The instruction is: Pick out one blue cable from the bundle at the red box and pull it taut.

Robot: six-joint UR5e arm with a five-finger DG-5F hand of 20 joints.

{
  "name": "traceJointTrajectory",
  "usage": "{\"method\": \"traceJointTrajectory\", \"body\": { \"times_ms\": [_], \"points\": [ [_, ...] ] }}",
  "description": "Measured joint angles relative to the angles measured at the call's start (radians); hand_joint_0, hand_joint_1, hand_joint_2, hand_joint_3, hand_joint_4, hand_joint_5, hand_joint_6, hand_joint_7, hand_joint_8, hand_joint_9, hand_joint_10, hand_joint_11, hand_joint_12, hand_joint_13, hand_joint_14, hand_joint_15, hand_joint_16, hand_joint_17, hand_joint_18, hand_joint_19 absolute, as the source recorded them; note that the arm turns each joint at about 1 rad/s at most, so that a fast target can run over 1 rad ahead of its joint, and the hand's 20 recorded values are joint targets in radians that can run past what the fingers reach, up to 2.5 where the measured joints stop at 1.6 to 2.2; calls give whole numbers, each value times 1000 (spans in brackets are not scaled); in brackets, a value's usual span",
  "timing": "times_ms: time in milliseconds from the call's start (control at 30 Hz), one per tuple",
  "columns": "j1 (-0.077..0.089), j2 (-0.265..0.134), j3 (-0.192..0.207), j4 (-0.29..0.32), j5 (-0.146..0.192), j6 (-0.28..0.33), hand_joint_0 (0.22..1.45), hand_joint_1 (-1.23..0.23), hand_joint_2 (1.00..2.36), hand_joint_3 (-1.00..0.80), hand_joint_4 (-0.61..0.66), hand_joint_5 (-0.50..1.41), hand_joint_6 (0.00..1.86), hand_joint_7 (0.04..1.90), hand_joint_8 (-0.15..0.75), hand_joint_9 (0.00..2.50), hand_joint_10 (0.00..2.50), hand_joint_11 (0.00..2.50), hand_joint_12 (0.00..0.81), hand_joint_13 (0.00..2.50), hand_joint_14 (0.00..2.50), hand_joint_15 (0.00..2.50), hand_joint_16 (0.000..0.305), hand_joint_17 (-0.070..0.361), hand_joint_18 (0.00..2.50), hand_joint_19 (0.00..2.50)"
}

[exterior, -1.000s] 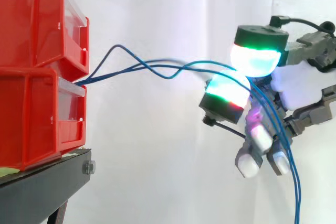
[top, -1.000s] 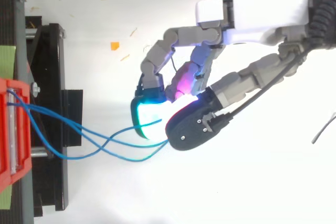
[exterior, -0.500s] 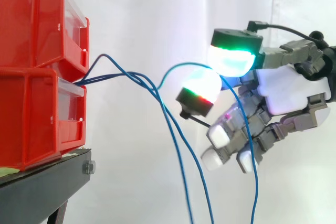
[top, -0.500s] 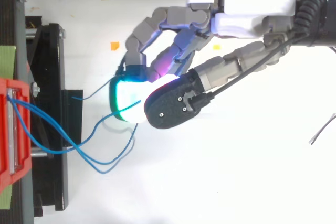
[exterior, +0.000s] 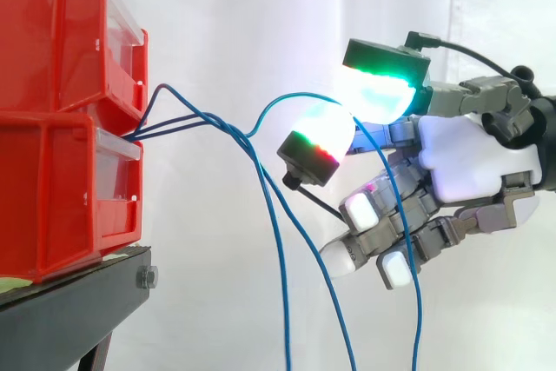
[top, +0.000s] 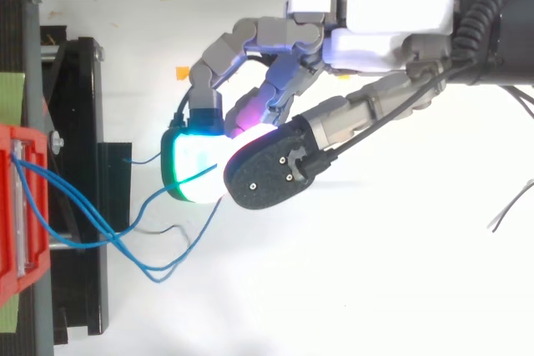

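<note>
I see the robot hand (exterior: 469, 162) reaching in from the right of the side view, in front of a white curtain (exterior: 261, 6). It is grasping one blue cable (exterior: 291, 102), pinched between its thumb pad and a finger pad (exterior: 378, 93), which glow white and green and sit closed against each other. The rest of its fingers curl loosely beneath the pinch and hold nothing.

From the pinch, the blue cable arcs up and away from the robot hand. It then dips to the gap between the stacked red bins (exterior: 52, 128), which stand well out beyond the fingertips on a black stand (exterior: 69, 319). This stretch curves, so the cable is slack, not taut. On the palm side of the pinch, the same cable drops in front of the curled fingers and runs out of the bottom of the view.

The other blue cables (exterior: 276, 284) leave the same gap in the bins. They cross the held cable short of the fingertips and hang straight down, below and in front of the robot hand, untouched by it. From the top view, these loose cables loop between the stand and the glowing pads.
</note>
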Motion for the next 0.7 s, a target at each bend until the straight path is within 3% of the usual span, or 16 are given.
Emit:
{"method": "traceJointTrajectory", "body": {
  "times_ms": [267, 700],
  "points": [
    [0, 0, -32, 60, -2, 19, 629, -770, 1005, -172, -160, -31, 888, 859, 315, 1023, 17, 426, 350, 781, 11, 277, 55, 124, 838, 424],
    [0, 0, -36, 71, 2, 10, 630, -757, 1004, -171, -159, -31, 889, 851, 315, 1038, 17, 438, 350, 785, 10, 284, 55, 124, 843, 432]
  ]
}}
